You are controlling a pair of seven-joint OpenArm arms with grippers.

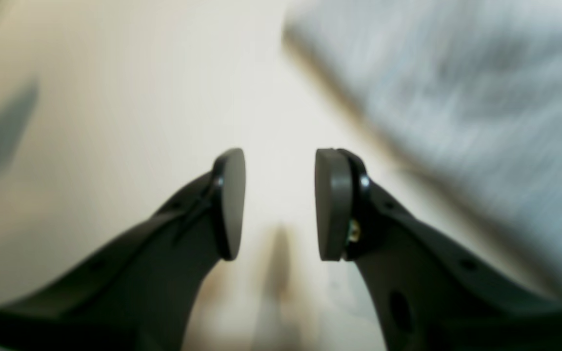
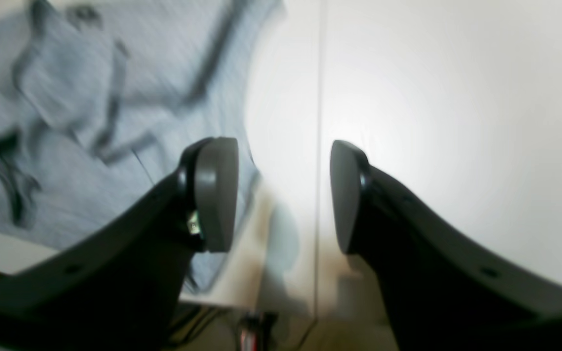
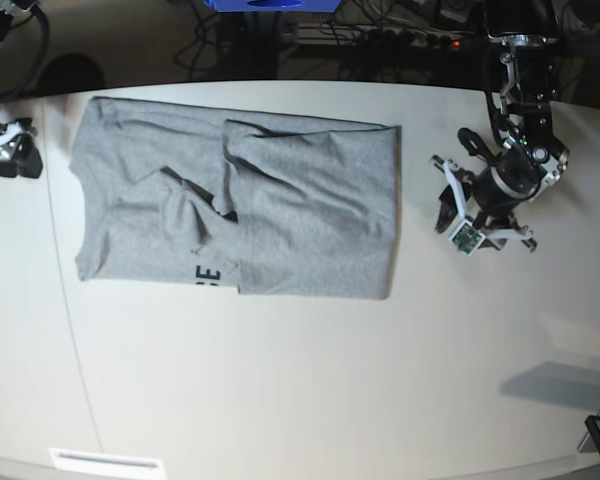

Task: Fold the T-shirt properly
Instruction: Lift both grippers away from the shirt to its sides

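We see both pincers parted with nothing between their pads. The left gripper (image 1: 280, 204) hangs over bare table (image 3: 280, 380), the T-shirt (image 3: 280, 215) just to one side of it. The right gripper (image 2: 283, 195) hovers at the shirt's edge, above a seam in the tabletop. In the base view the left arm (image 3: 500, 190) sits right of the shirt, apart from it. The grey shirt lies partly folded, its long axis running left to right, with black lettering (image 3: 208, 275) peeking out near its lower edge.
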